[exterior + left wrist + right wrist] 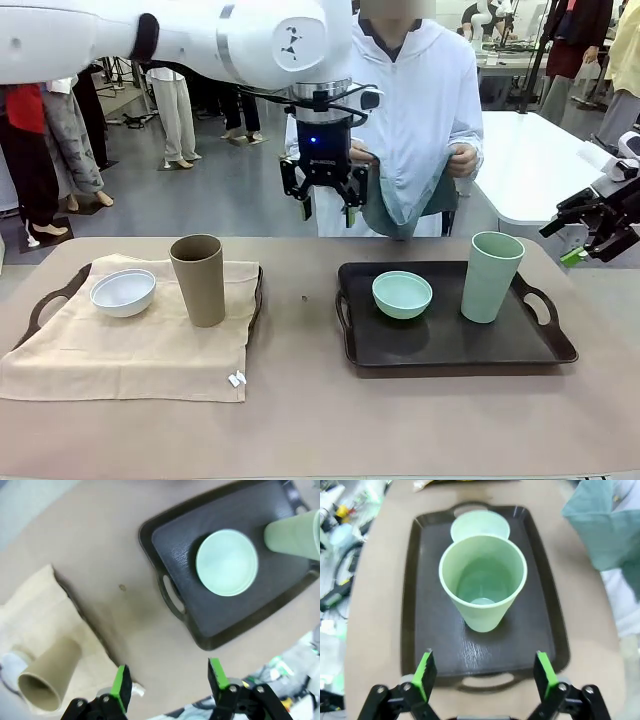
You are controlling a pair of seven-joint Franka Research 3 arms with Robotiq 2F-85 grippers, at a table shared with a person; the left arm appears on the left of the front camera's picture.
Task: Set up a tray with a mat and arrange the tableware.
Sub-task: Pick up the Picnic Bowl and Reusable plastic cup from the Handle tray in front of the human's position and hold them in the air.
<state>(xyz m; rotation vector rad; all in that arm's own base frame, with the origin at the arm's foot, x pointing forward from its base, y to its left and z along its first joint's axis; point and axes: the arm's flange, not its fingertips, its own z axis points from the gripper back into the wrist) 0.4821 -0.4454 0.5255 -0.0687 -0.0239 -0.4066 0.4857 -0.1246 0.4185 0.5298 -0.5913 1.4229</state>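
On the right, a dark tray holds a mint green bowl and a pale green cup. On the left, another tray's handle sticks out from under a beige mat. A white bowl and a brown cup stand on that mat. My left gripper hangs open high over the table's middle, holding nothing. From the wrist, the left gripper looks down on the mint bowl and the brown cup. My right gripper is open at the right edge, and in its wrist view the gripper faces the pale green cup.
A person in a white coat stands at the far side and holds up a teal cloth with both hands, just behind my left gripper. A white side table stands at the back right. Bare tabletop lies between the two trays.
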